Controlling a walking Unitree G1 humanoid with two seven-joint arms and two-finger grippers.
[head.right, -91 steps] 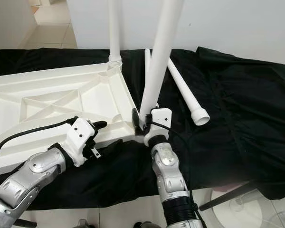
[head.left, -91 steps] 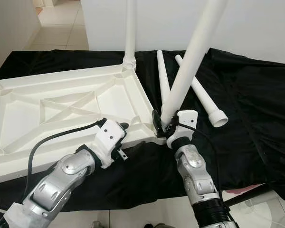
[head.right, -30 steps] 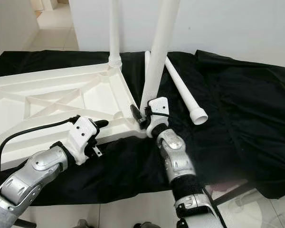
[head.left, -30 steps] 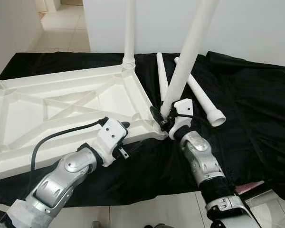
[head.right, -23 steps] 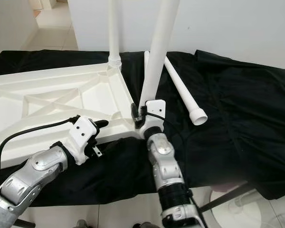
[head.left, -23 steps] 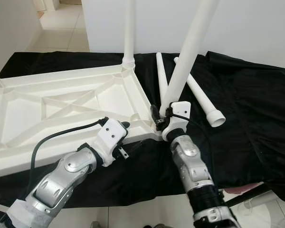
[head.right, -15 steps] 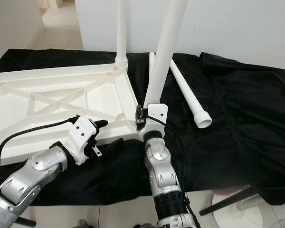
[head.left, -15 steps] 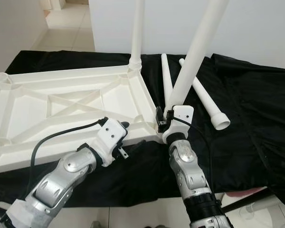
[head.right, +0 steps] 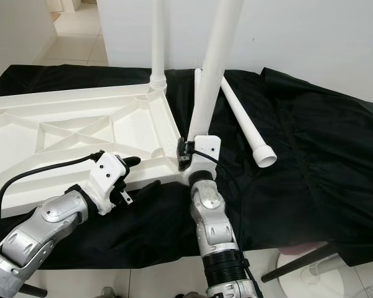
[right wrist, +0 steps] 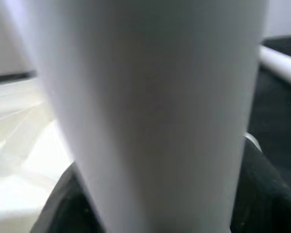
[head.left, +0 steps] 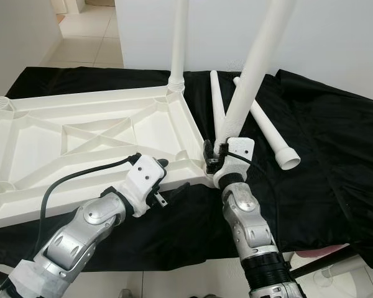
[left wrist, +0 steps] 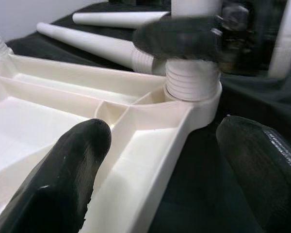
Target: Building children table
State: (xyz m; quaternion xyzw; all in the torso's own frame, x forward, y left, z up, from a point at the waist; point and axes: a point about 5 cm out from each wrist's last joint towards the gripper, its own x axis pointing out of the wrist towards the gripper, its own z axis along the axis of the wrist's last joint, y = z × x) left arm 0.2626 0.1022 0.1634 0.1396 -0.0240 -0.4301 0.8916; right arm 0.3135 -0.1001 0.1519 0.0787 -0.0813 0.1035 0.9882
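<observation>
Here the right gripper point(head.left: 212, 156) fingers clamp the leaning white leg point(head.left: 252, 68); left gripper point(head.left: 163, 180) fingers gape astride the tabletop point(head.left: 81, 143) rim.

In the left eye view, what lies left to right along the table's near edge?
Upturned tabletop → left gripper at its near rail → right gripper gripping the leg → loose leg on black cloth.

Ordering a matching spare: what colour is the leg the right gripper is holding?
White; the leg shows best in the left eye view.
</observation>
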